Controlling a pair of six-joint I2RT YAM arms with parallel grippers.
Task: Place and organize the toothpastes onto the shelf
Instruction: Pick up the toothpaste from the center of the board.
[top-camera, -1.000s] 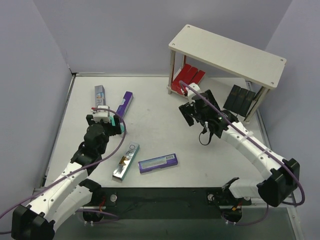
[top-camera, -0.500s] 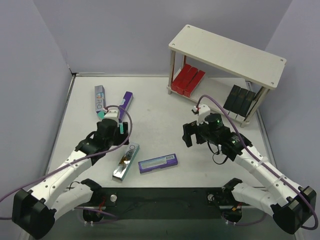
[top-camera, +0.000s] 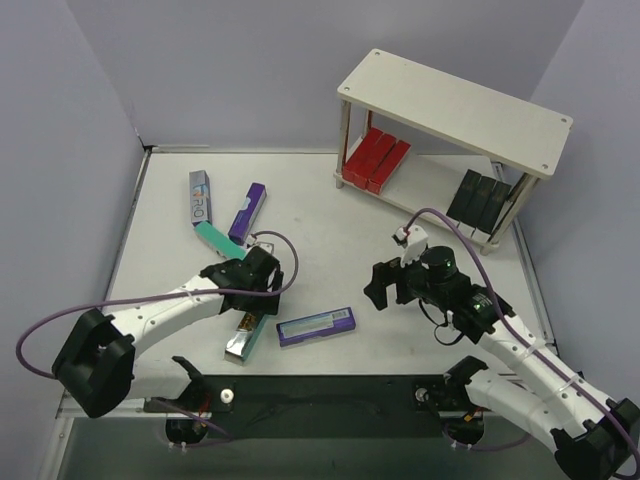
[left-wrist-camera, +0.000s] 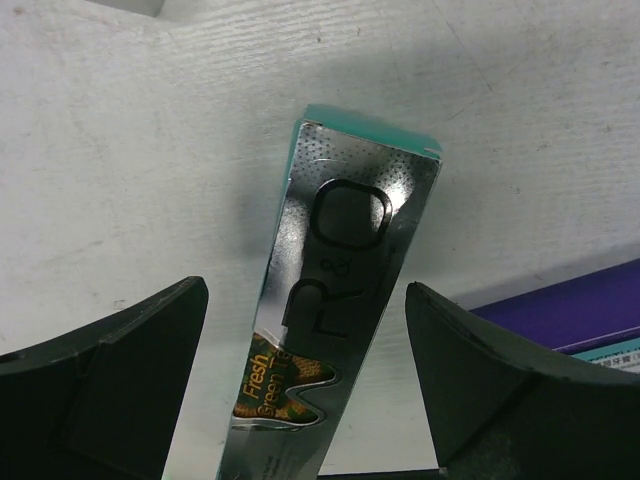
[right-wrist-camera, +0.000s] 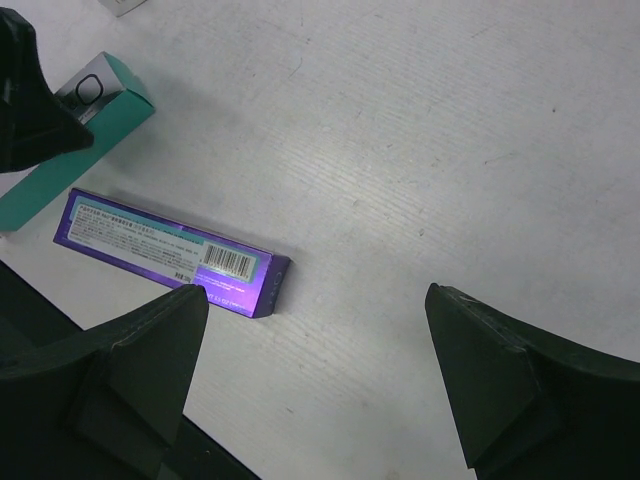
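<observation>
My left gripper (left-wrist-camera: 305, 288) gapes wide astride the silver-faced teal carton (left-wrist-camera: 345, 200), a purple carton (left-wrist-camera: 570, 310) crowding lower right. My right gripper (right-wrist-camera: 315, 292) hangs wide over the table (right-wrist-camera: 450, 150).

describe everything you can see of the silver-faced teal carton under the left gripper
The long slim teal carton with a shiny silver face lies flat on the white table, silver side up. Large dark R&O lettering runs along it, with a small green and orange panel reading Fresh lower down; the end flap is teal. The left gripper is open and straddles it, fingers clear of its sides. A purple carton lies close beside it.
</observation>
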